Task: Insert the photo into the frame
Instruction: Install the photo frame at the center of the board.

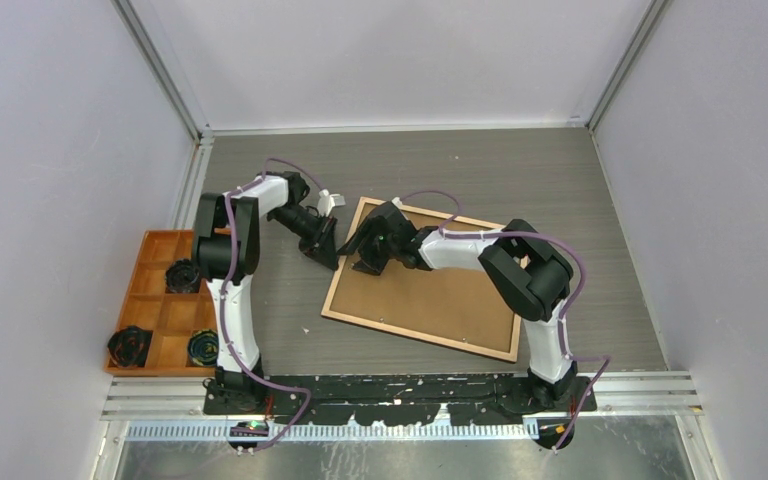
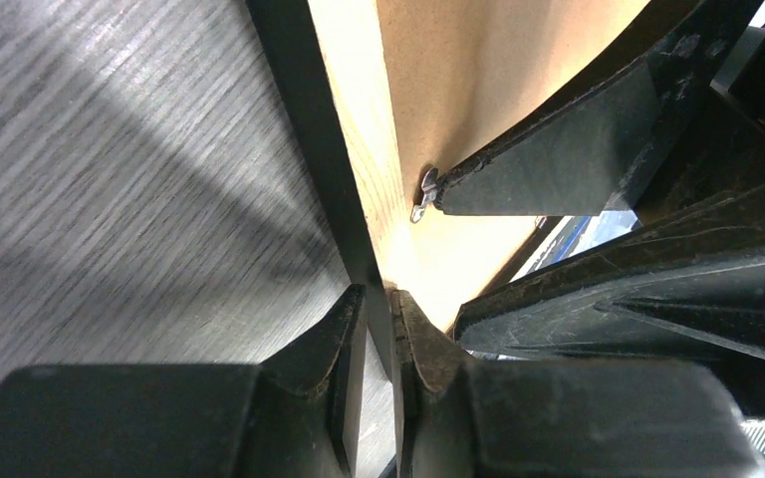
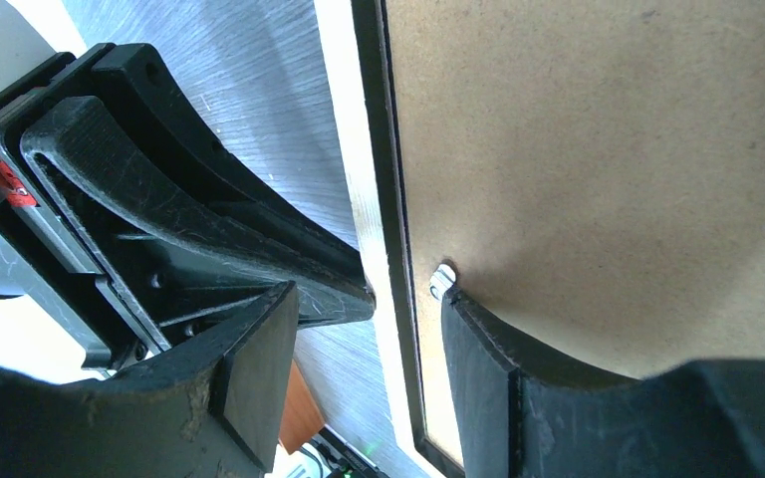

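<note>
from my remote seat i see the frame lying back-up on the table, a brown backing board filling it. the photo is hidden, perhaps underneath. the left gripper is pinched almost closed on the frame's left rail. the right gripper is spread wide across that rail, one finger by a metal tab. left of the frame, an orange tray holds three black round parts in separate compartments.
</note>
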